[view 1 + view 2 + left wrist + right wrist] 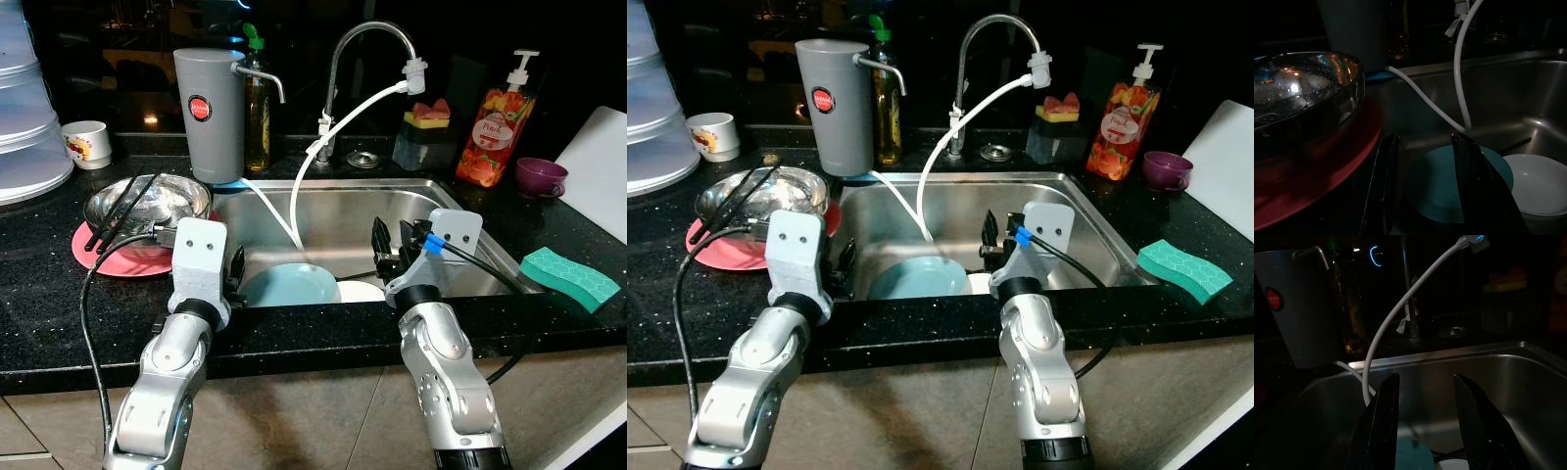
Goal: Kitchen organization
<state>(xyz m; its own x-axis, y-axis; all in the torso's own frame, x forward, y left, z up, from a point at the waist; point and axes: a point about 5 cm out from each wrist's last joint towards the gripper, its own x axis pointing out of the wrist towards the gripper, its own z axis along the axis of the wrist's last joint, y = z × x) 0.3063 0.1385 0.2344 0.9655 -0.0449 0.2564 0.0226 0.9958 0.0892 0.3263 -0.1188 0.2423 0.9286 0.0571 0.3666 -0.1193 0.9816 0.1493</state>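
Both arms are reaching over the front lip of the sink (pixel 460 201), and this looks like the approach stage of the tidy-up, with nothing picked up yet.

On the left, the left end effector (pixel 1422 188) is hovering with its fingers (pixel 1382 186) spread wide and empty. Just to its outer side, on the dark surface (pixel 39 284), the steel bowl (pixel 147 204) is sitting on the red plate (pixel 103 257), with black chopsticks (pixel 122 206) leaning out over its rim. Straight ahead of and below those fingers, the teal plate (pixel 291 284) is lying on the sink floor, and the white dish (pixel 1537 183) is lying beside it, toward the other arm.

Moving across, the white hose (pixel 328 142) is trailing from the faucet (pixel 367 59) down into the basin, beyond the left end effector and ahead of both.

On the right, the right end effector (pixel 1425 423) is also standing open and holding nothing, with the teal plate and the white dish just below its tips. Off to its outer side, the green sponge (pixel 568 277) is resting on the surface, well apart.

The likely next move is a dip into the basin for one of the dishes. That calls for getting one finger under a flat rim and steering clear of the hose.
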